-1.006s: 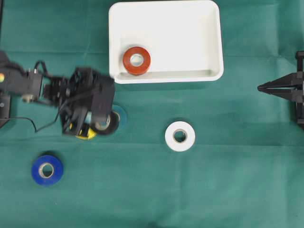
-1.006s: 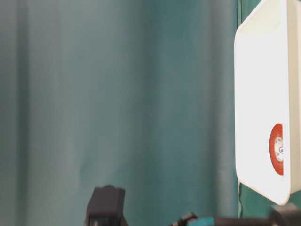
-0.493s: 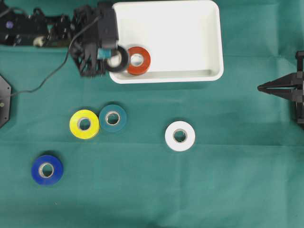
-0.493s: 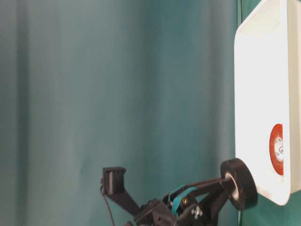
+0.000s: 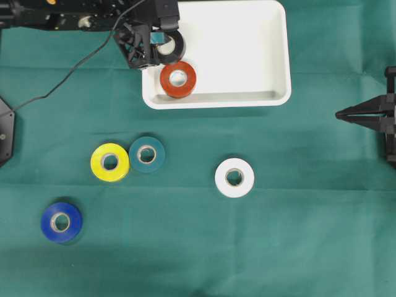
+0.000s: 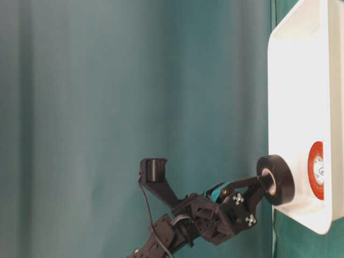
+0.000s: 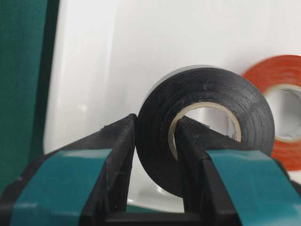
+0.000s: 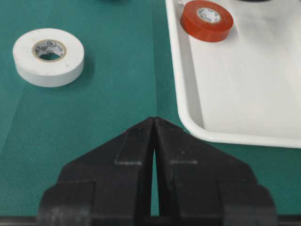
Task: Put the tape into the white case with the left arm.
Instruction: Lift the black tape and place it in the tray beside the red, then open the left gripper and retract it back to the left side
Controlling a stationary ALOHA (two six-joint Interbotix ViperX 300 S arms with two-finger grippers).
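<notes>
So right now the left arm's teal-banded black gripper (image 7: 155,155) is clamped on the black roll of electrical tape (image 5: 169,47), one finger through the cardboard core and the other on the outside of the roll, holding it tilted, face roughly up, over the left end of the big shallow white plastic case (image 5: 272,55), above the floor as far as I can tell from the table-level view. What I'd worry about: the red tape roll (image 5: 178,79) lying flat in the case is just beside the black one, so if the gripper lets go while the roll is tilted, it could roll or tip onto the red one, or bounce toward the near rim, which is low. The inner finger could also snag the core on the way out and drag the roll back over the rim. Compared with a second ago, the arm was down on the green cloth worktop (image 5: 198,247) over the yellow tape roll (image 5: 110,162) and teal tape roll (image 5: 147,154); half a second ago it carried the black roll at the case's left rim, and now it's inside that edge. The white roll (image 5: 234,177) and blue roll (image 5: 61,221) haven't budged, and the right arm's plain black gripper (image 8: 154,136) sits closed, holding nothing, parked off to the right.
</notes>
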